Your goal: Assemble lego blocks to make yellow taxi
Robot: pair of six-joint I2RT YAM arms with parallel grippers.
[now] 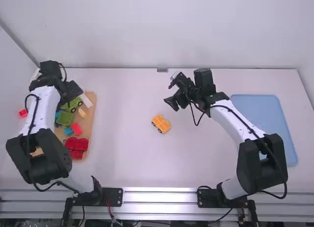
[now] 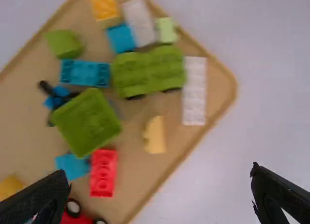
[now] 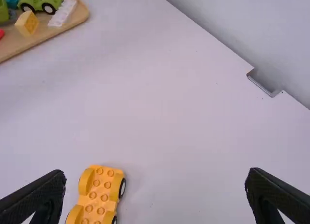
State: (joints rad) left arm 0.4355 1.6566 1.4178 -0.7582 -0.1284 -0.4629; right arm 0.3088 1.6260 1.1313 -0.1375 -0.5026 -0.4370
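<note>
A yellow wheeled car base (image 1: 161,123) sits alone on the bare middle of the table; in the right wrist view the yellow base (image 3: 99,195) shows its studs facing up. My right gripper (image 1: 173,93) hangs above and beyond it, and in its wrist view the right gripper (image 3: 157,197) is open and empty. Over the wooden tray, my left gripper (image 1: 71,92) holds nothing; the left gripper (image 2: 160,197) has its fingers spread wide. A small yellow curved block (image 2: 155,135) lies on the tray below it, between a white studded plate (image 2: 194,91) and a red brick (image 2: 103,172).
The wooden tray (image 1: 93,120) at the left also holds green wheeled pieces (image 2: 148,71), a green box-like block (image 2: 87,122), blue bricks and a red car (image 1: 77,146). A blue tray (image 1: 265,120) lies at the right, beside the right arm.
</note>
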